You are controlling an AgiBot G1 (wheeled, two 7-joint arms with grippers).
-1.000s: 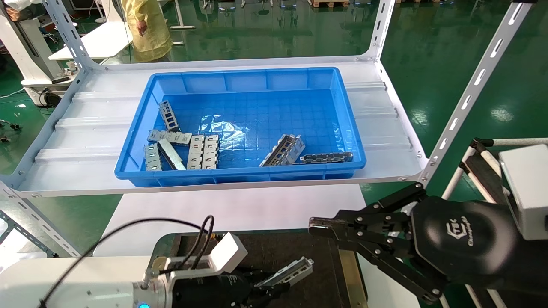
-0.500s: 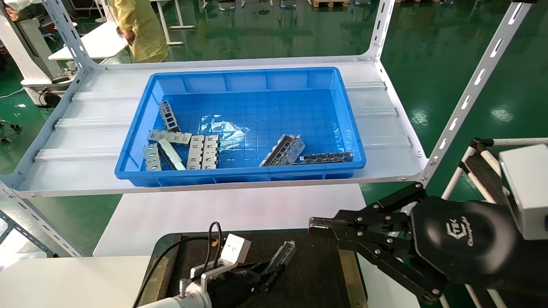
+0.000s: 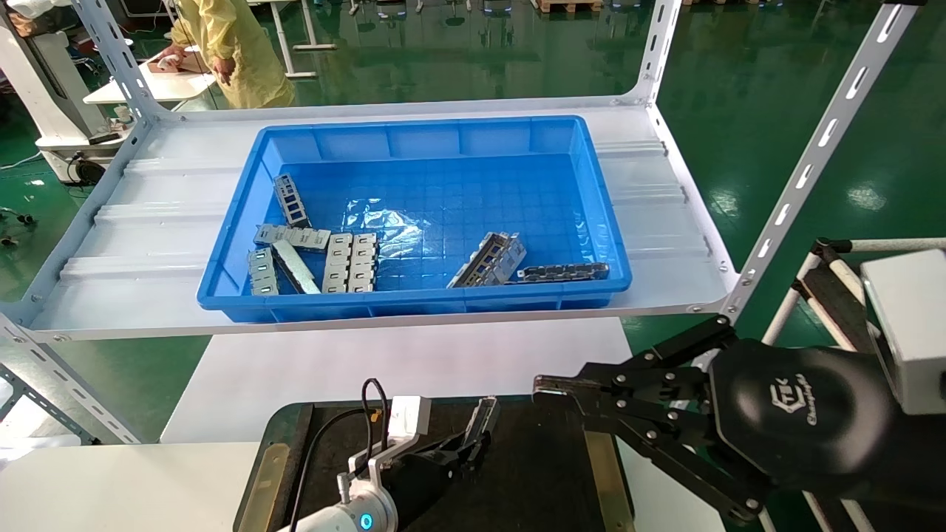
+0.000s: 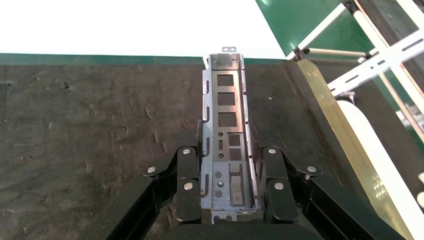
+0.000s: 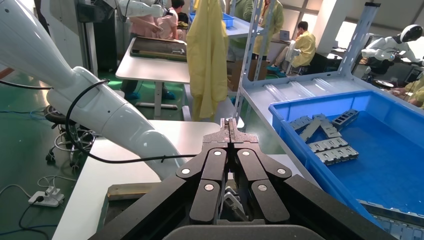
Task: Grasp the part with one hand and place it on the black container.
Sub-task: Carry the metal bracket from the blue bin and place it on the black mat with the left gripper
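The part (image 4: 225, 120), a long silver-grey trough bracket with rectangular cut-outs, is clamped by its sides in my left gripper (image 4: 227, 150), which is shut on it. In the head view the part (image 3: 484, 417) points away from me, tilted, low over the black container (image 3: 539, 473) near its far edge. I cannot tell whether it touches the rough dark surface (image 4: 75, 140). My left gripper (image 3: 469, 443) reaches in from the bottom middle. Hovering parked over the container's right side, my right gripper (image 3: 543, 388) is shut and empty, its tips (image 5: 229, 127) pressed together.
A blue bin (image 3: 414, 301) on the white shelf (image 3: 140, 244) holds several silver plates (image 3: 347, 262), another bracket (image 3: 491, 258) and a dark chain strip (image 3: 563, 273). A brass strip (image 4: 340, 135) edges the container. A white table (image 3: 399, 362) lies beyond it.
My left gripper has advanced over the container and turned, swinging the part from pointing right to pointing away. The right arm has not moved.
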